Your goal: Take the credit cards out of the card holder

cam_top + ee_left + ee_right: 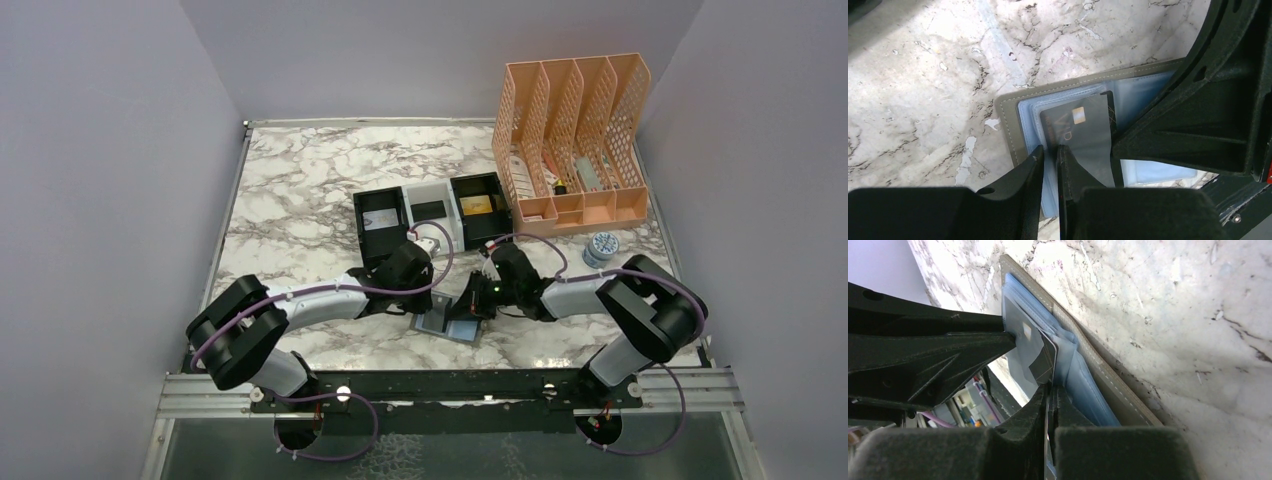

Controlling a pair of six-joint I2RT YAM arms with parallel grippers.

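Holder [462, 331] lies open on the table [300, 180], blue sleeves up, at 6 o'clock from the tray [428, 190]. Dark card [1074, 127] shows inside it, partly under a clear sleeve. Right gripper [1050, 392] sits at the holder's 2 o'clock, jaws pinched tight on that card's edge. Left gripper [1049, 152] is at 10 o'clock, jaws nearly together at the sleeve's edge; gripping or not, can't tell. Up in the tray, a gold card [478, 206] lies in the 3 o'clock compartment. Rack [575, 120] stands at the tray's 2 o'clock.
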